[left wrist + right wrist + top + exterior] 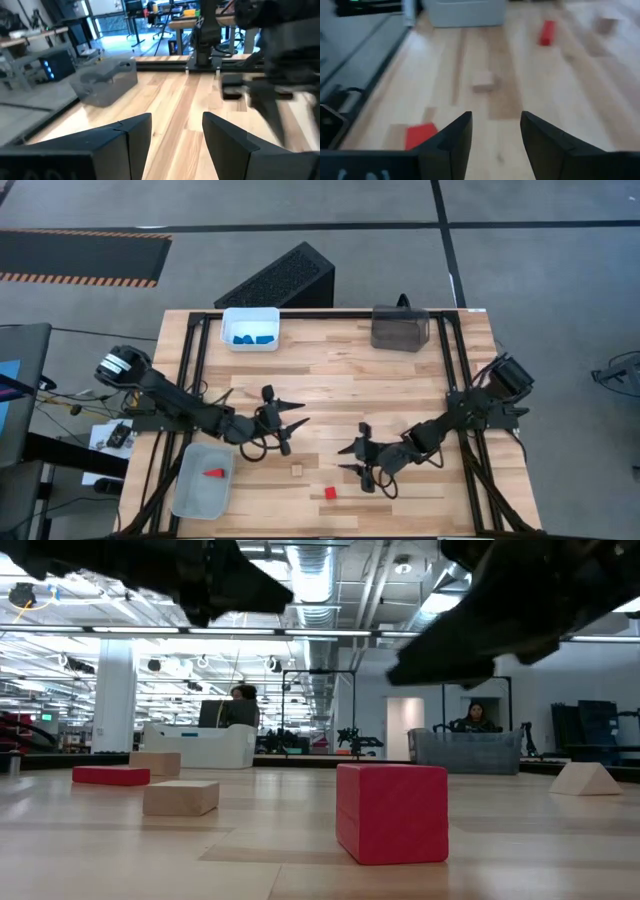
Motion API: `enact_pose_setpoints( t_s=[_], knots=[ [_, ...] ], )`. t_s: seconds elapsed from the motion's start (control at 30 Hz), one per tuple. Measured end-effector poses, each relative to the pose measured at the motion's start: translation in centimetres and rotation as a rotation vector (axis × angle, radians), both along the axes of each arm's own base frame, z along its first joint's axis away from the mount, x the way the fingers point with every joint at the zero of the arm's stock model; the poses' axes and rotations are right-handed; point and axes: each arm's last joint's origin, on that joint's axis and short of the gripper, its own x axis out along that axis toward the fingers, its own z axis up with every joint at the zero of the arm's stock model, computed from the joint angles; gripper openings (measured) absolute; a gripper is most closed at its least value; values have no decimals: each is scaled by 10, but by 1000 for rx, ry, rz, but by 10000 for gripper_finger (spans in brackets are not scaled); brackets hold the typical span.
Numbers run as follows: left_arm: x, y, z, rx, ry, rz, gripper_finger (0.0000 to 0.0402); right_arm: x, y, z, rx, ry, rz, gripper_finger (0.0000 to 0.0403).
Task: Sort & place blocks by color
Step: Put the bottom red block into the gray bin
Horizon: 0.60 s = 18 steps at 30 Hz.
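The high view shows a red cube [329, 493] and a light wood block [296, 470] lying flat near the table's near edge. Blue blocks [250, 338] lie in the white bin [250, 315], and a red piece [213, 473] lies in the grey bin [190, 498]. In the low view the red cube [392, 812] is nearest, with wood blocks [180, 797], a red bar [110, 776] and a wood wedge [585, 778] beyond. My left gripper [298, 412] [175, 135] hovers open left of centre. My right gripper [350, 459] [496, 130] is open above the table, just up and right of the red cube [420, 136].
A dark tinted bin [400, 327] [105, 82] stands at the far edge, right of the white bin. Black rails run along both table sides. The left wrist view shows the right arm [270, 85] close ahead. Bare wood lies between the two grippers and the far bins.
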Motion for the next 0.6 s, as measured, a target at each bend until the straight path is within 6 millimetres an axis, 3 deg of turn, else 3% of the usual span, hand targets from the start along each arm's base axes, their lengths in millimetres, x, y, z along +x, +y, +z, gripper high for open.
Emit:
enact_pose_setpoints(
  t_s=[0.3,0.47,0.6],
  knots=[
    [0,-8,-8,-27,6,-10,168,39,9,-29,-79,66,84,241],
    [-2,-9,-12,-7,43,11,168,45,16,-30,-59,149,231,240],
    [-2,-8,-15,-27,64,23,168,44,19,-19,-23,153,302,240]
  ],
)
